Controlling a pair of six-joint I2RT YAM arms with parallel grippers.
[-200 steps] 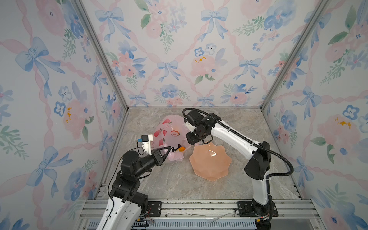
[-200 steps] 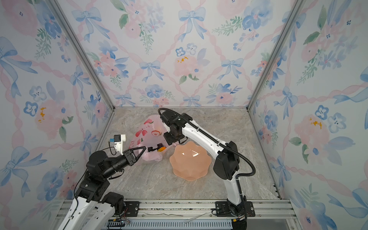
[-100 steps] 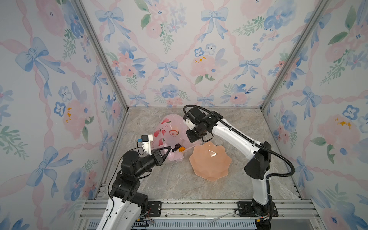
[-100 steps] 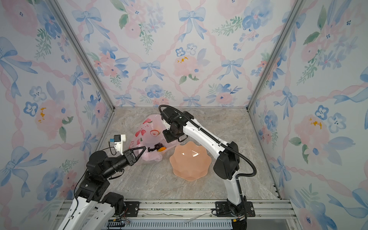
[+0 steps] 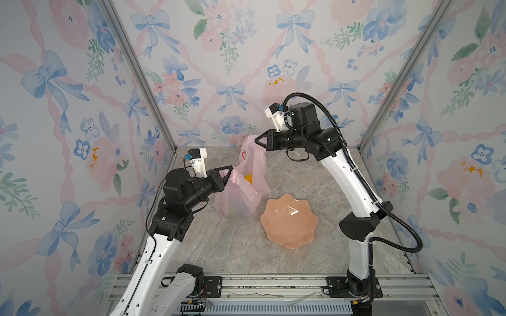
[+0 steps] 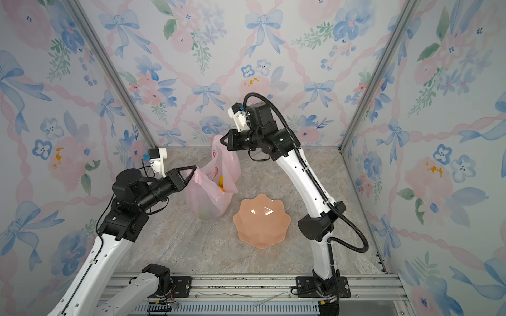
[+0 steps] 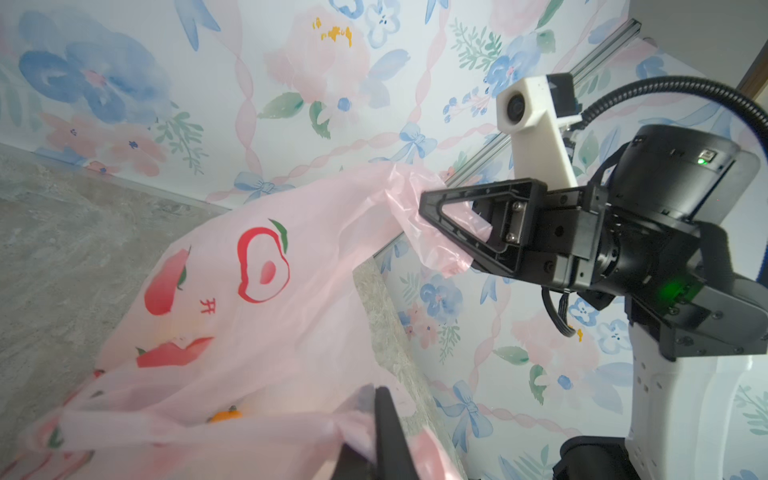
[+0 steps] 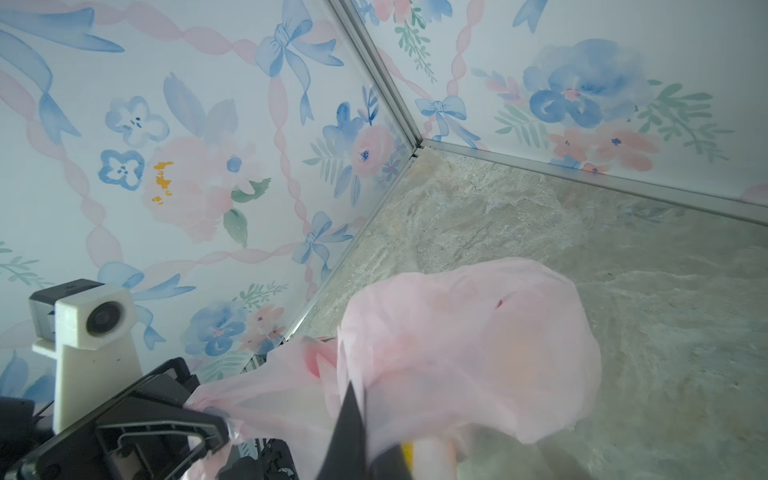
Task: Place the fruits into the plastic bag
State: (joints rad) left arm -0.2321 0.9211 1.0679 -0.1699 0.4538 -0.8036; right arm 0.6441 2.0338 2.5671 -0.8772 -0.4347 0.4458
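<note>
The pink plastic bag [image 5: 237, 195] [image 6: 208, 197] hangs stretched between my two grippers, its bottom on the floor. My left gripper [image 5: 231, 169] [image 6: 195, 169] is shut on the nearer handle. My right gripper [image 5: 256, 141] [image 6: 222, 141] is shut on the farther handle and holds it higher. Through the open mouth a yellow-orange fruit [image 5: 248, 178] [image 6: 221, 182] shows, and a green fruit [image 5: 232, 214] shows through the film at the bottom. In the left wrist view the bag [image 7: 249, 316] runs from my left gripper [image 7: 376, 401] up to the right gripper [image 7: 424, 206].
A peach scalloped bowl [image 5: 289, 219] [image 6: 261, 220] sits on the marble floor just right of the bag, with nothing in it. Flowered walls close in the left, back and right sides. A metal rail [image 5: 273, 284] runs along the front.
Both grippers have risen with the bag's handles, the right one much higher, so the bag now stands tall and stretched. The right gripper has shut on its handle.
</note>
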